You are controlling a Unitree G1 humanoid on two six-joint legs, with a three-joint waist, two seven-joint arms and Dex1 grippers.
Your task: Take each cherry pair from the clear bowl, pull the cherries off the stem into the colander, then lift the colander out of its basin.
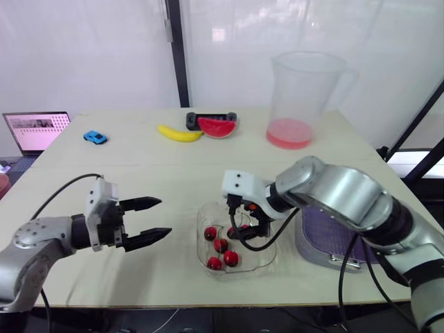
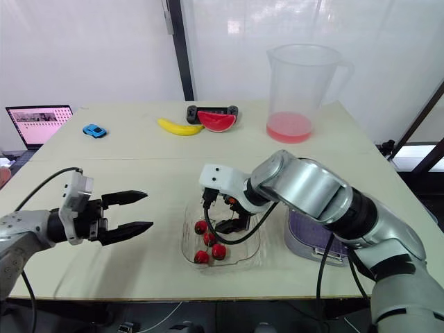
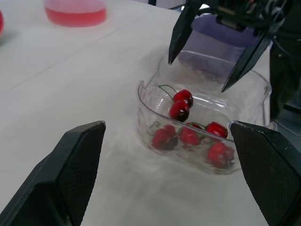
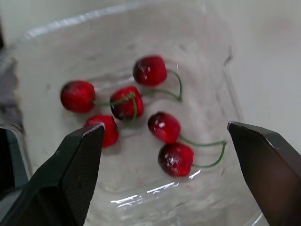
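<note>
Right wrist view looks straight down on six red cherries [image 4: 126,104] lying on the floor of the clear bowl [image 4: 141,28], with thin green stems curving between them. They sit close together, some touching, and none is off its stem as far as I can tell. The bowl stands near the front edge of the table [image 1: 139,166], a little to the right of its middle.

My right gripper [image 3: 198,74] hangs over the bowl with its two black fingers spread wide, tips pointing down toward the cherries. One finger is to each side of the cluster and nothing is held between them. I cannot tell whether the tips have dipped below the rim.

Just beside the bowl on my right stands the grey basin [image 1: 326,258] with the purple colander [image 1: 313,223] seated in it, partly hidden by my right arm. What lies inside the colander I cannot see.

My left gripper [image 1: 165,216] hovers above the table to the left of the bowl. It is apart from the bowl, its fingers parted and empty, pointing toward it.

Farther back stands a clear pitcher [image 1: 300,97] with pink liquid in the bottom. Left of it are a watermelon slice [image 1: 216,127] and a banana [image 1: 179,133]. Farther left lie a small blue toy car [image 1: 95,137] and, at the far left, an open laptop [image 1: 36,130].
</note>
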